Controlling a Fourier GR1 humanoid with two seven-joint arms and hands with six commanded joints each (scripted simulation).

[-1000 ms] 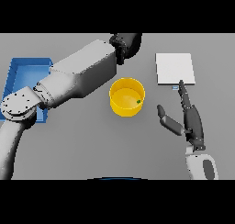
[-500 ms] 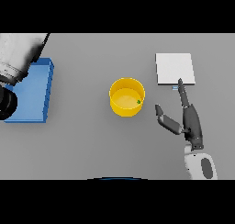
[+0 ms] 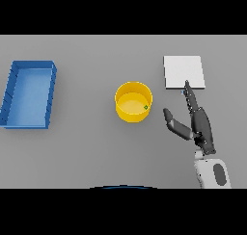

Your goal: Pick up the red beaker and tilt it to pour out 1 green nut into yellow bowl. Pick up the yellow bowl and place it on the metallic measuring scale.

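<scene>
A yellow bowl [image 3: 133, 101] stands upright in the middle of the table, with one small green nut [image 3: 145, 107] inside near its right wall. The metallic measuring scale [image 3: 183, 71], a flat pale square, lies behind and to the right of the bowl. My right hand [image 3: 198, 123] hovers to the right of the bowl, open, fingers straight and pointing toward the scale's front edge, thumb spread toward the bowl. It holds nothing. No red beaker shows in this view. My left hand is out of sight.
A blue rectangular tray [image 3: 29, 93] sits at the far left of the table, well apart from the bowl.
The left arm, which reached over the table behind the bowl, has drawn back to the left and left the view. The right hand has stayed in place.
</scene>
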